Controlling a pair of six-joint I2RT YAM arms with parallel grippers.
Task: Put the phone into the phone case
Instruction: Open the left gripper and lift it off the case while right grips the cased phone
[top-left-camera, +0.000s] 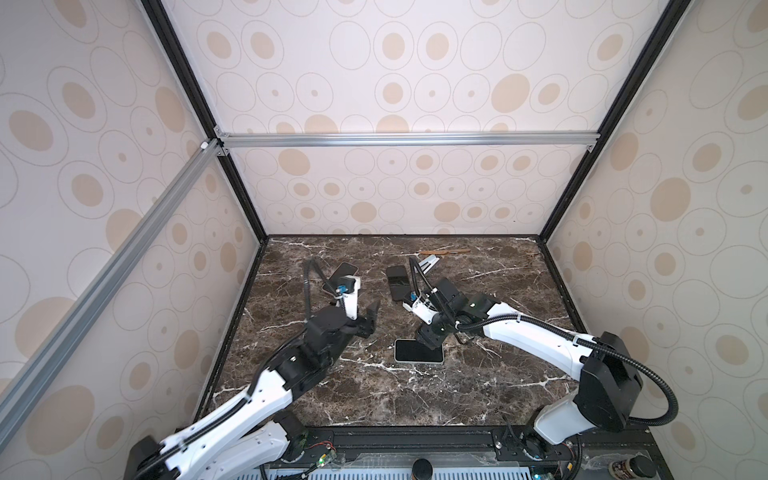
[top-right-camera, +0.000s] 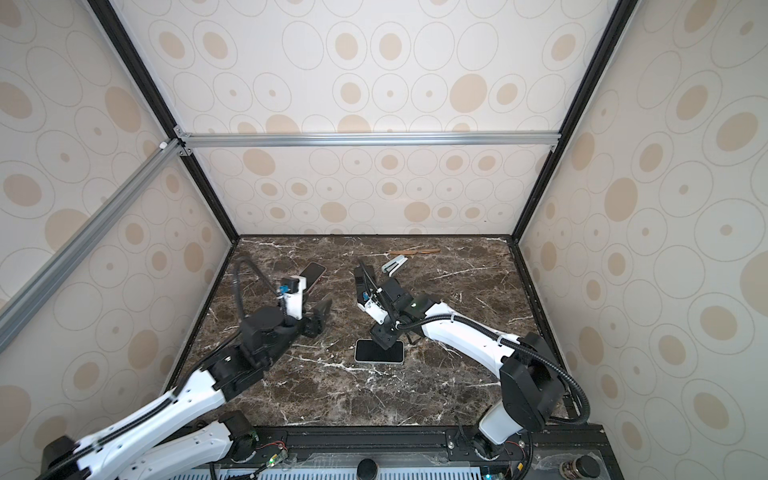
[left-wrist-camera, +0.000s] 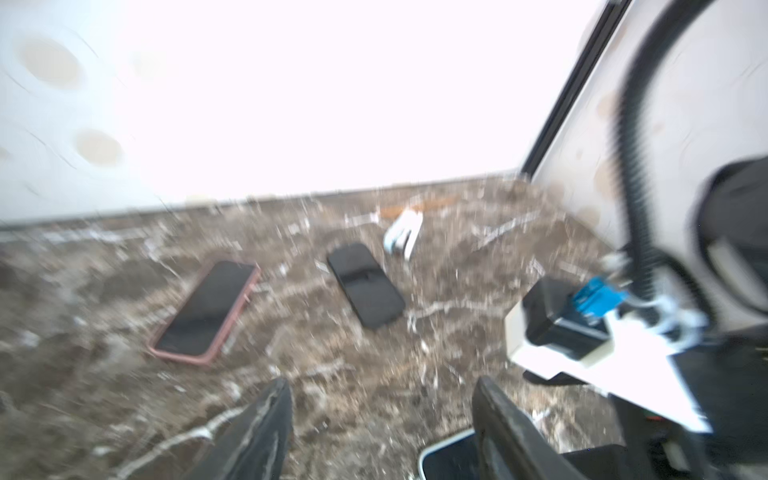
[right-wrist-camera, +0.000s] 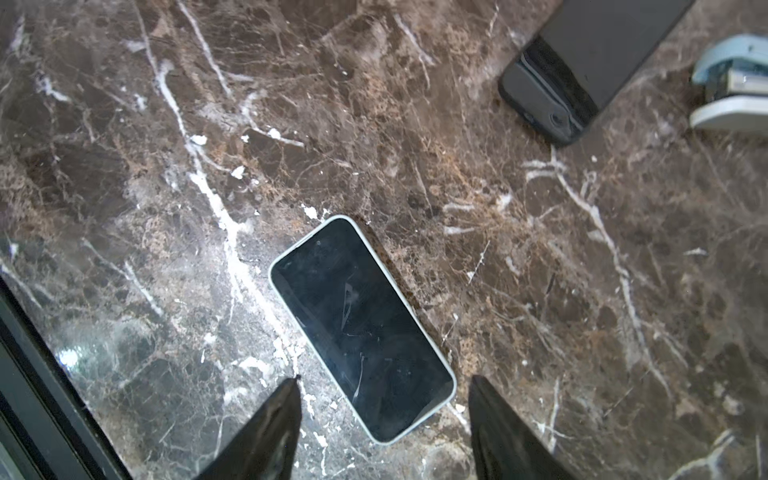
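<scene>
Phone (right-wrist-camera: 361, 328), white-rimmed, flat on marble table (right-wrist-camera: 540, 291), left and right jaws spread, gripping nothing.

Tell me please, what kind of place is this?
Most likely a robot test cell, not a home or shop. Patterned wall panels in an aluminium frame close in a marble-look tabletop. The left arm and right arm are mounted at its front edge. A white-edged phone lies on it.

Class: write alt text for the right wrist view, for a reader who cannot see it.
A phone with a pale rim lies screen-up on the brown marble table, one end seen between the black fingers of the open right gripper. A black phone-shaped item and a pale blue stapler lie farther off.
</scene>
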